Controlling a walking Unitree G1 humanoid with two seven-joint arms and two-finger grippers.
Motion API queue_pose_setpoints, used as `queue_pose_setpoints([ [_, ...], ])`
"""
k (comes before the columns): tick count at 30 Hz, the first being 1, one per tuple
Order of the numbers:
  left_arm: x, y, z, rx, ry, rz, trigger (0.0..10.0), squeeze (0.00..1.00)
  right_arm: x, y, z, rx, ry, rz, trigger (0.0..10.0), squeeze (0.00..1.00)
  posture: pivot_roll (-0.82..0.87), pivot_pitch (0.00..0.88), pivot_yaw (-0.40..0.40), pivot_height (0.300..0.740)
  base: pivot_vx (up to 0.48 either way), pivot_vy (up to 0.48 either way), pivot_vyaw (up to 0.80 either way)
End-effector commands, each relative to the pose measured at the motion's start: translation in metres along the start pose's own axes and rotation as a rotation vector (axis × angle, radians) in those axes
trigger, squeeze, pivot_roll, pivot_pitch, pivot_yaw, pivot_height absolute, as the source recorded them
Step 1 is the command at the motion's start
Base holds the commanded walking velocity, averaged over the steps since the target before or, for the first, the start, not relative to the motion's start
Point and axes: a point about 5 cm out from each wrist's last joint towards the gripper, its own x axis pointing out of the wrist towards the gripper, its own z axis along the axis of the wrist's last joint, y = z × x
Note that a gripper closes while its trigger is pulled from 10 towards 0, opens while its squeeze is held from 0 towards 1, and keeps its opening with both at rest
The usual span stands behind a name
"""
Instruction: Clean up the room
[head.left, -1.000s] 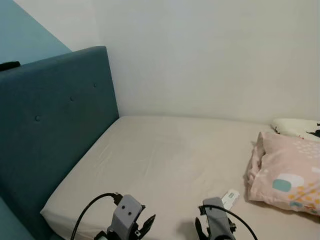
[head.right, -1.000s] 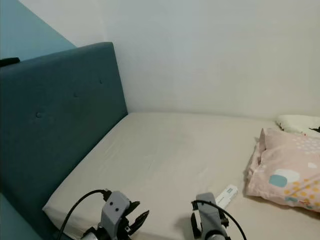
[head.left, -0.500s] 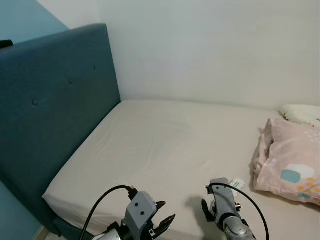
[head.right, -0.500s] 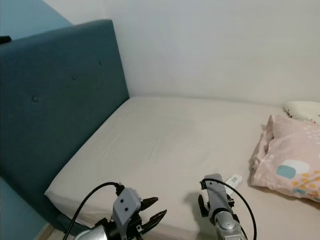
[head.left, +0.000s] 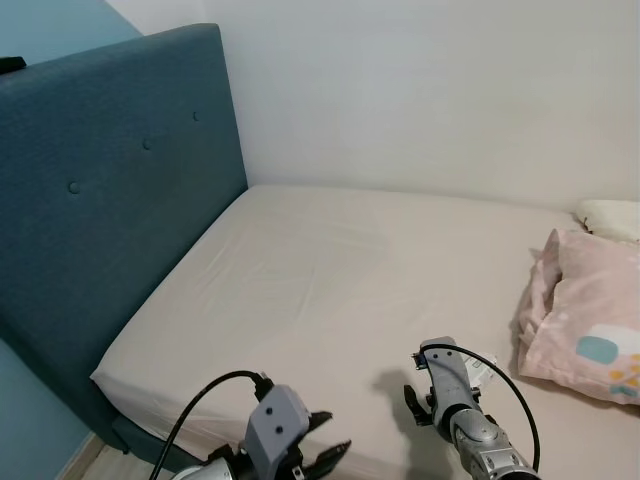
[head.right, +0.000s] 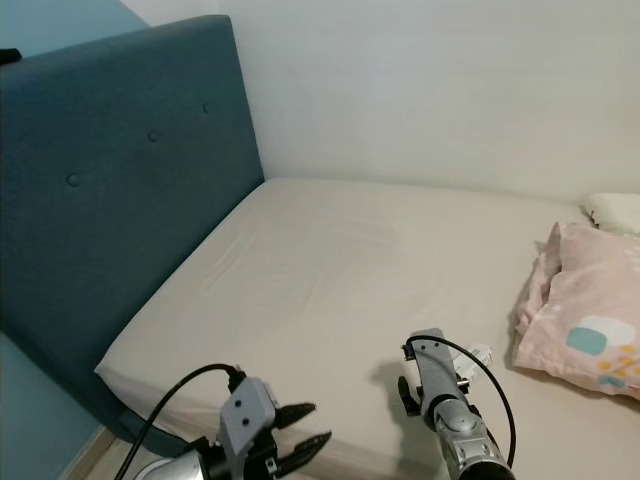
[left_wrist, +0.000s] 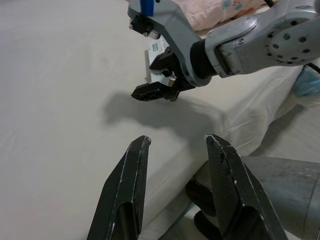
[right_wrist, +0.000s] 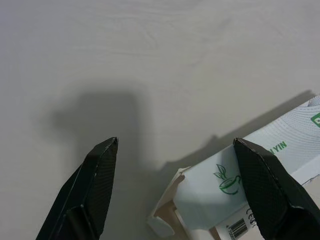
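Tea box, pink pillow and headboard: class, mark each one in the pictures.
tea box (right_wrist: 220, 185), right wrist view, printed side.
pink pillow (head.left: 590, 320), left eye view, middle of cover.
headboard (head.right: 110, 190), right eye view, padded front.

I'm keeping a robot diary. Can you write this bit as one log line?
right claw: open, over box on bed | left claw: open, idle | pillow: right

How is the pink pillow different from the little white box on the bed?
The pink pillow is big, soft and puffy with coloured spots; the white box is small, stiff card with green print. The pillow lies near the bed's far side, away from the claws; the box lies right under the open right claw. Both rest on the bed.
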Motion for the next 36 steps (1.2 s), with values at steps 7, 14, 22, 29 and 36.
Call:
queue_pose_setpoints([
  [7,-0.001,0.003,0.004,-0.013,-0.009,-0.017,10.0,0.0,-0.003,-0.029,-0.002,0.101,0.005,-0.253,10.0,0.0,0.09,0.337,0.038,0.61,0.0,0.0,0.0],
  [14,0.004,-0.002,0.013,-0.01,-0.041,-0.079,10.0,0.0,-0.004,-0.042,-0.002,0.093,0.049,-0.397,10.0,0.0,0.09,0.336,0.04,0.61,0.0,0.0,0.0],
  [22,0.007,-0.004,0.013,0.022,-0.033,-0.113,10.0,0.0,-0.003,-0.041,-0.008,0.153,0.124,-0.368,10.0,0.0,0.1,0.337,0.04,0.61,0.0,0.0,0.0],
  [29,0.004,0.002,0.019,0.037,-0.04,-0.1,10.0,0.0,0.003,-0.044,0.027,-0.108,-0.018,-0.144,10.0,0.0,0.1,0.336,0.029,0.61,0.0,0.0,0.0],
  [36,0.001,-0.001,0.018,0.035,-0.039,-0.099,10.0,0.0,0.0,-0.056,0.054,-0.362,-0.087,0.082,10.0,0.0,0.09,0.334,0.027,0.61,0.0,0.0,0.0],
])
